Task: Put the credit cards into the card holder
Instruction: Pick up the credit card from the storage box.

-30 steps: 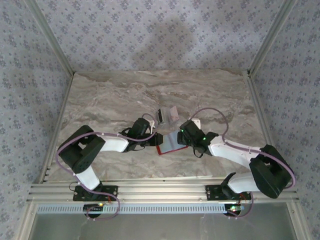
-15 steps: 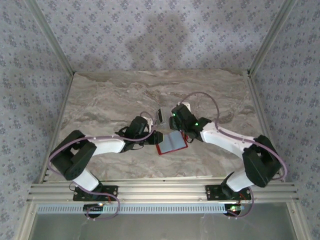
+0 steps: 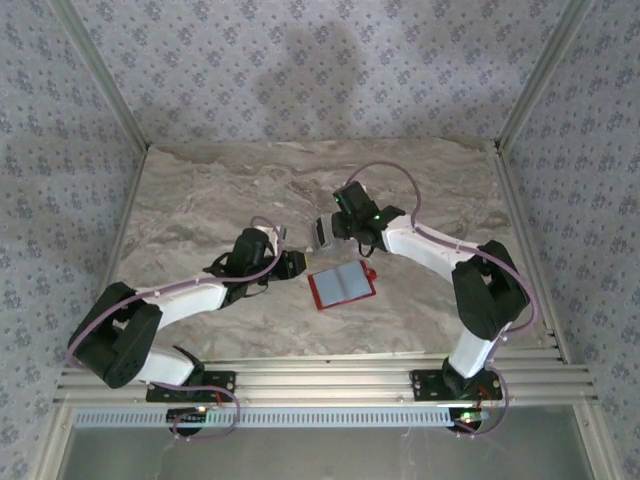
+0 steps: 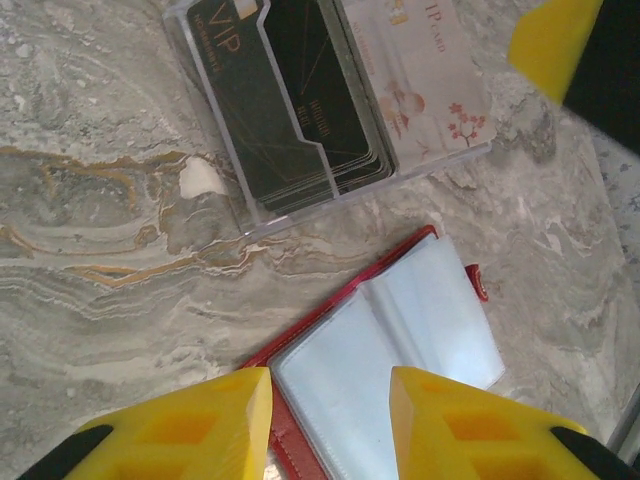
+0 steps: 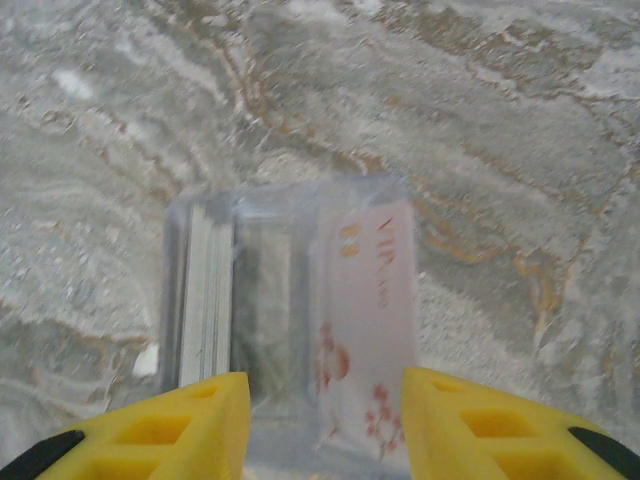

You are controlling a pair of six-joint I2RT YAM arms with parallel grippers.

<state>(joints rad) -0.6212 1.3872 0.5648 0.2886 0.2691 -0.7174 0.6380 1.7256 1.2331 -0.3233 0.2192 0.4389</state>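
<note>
The card holder [image 3: 342,286] lies open on the marble, a red wallet with pale blue clear pockets [image 4: 400,330] facing up. The credit cards sit in a clear box [image 3: 320,233] just behind it: a dark stack [image 4: 290,100] and a pinkish VIP card [image 5: 365,320]. My left gripper [image 4: 330,420] is open just left of the wallet [image 3: 298,265], its yellow fingers straddling the wallet's left corner with nothing held. My right gripper [image 5: 325,430] hovers open at the box's near end [image 3: 335,228], the pink card and part of the box between its fingers.
The clear box [image 5: 290,300] has low walls, and its dark cards stand edge-on on the left side in the right wrist view. A yellow finger of the right gripper [image 4: 555,40] shows beside the box. Bare marble [image 3: 200,200] spreads left and behind.
My right gripper left the wallet, swung back to the card box and narrowed. My left gripper opened wider and drew back left off the wallet's edge. The wallet stays open.
</note>
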